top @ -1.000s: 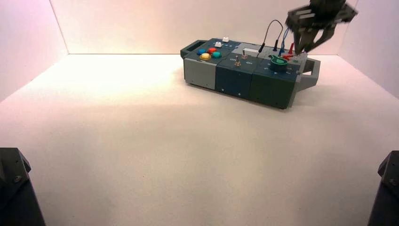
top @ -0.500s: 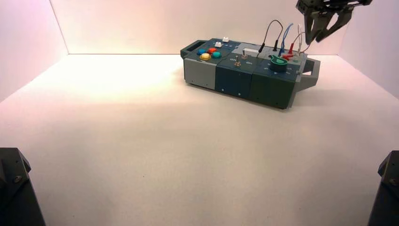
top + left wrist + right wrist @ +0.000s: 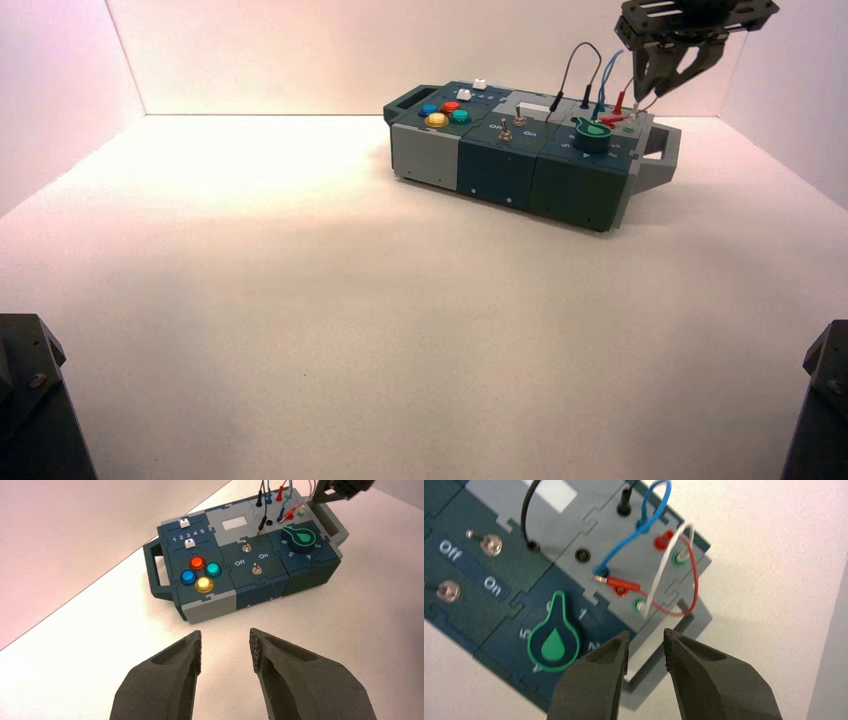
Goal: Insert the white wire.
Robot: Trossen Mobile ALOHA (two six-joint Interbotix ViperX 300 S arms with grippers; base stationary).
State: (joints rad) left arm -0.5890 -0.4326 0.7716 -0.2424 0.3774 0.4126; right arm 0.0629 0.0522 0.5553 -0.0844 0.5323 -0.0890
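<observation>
White wire arches at the box's two o'clock, near plug apparently at its green-ringed socket. Right gripper, also at two, gapes empty; nudging the loop could unseat a shallow plug. Left gripper idles wide towards eight.

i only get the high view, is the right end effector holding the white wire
Observer: No, the right end effector is open by the box's right end, nothing between its fingers
Operator: so where do the white wire's ends go
Observer: The white wire arches between two green-ringed sockets; full seating I can't tell
Operator: and the left one
Observer: The left end effector waits in front of the box, open and empty
</observation>
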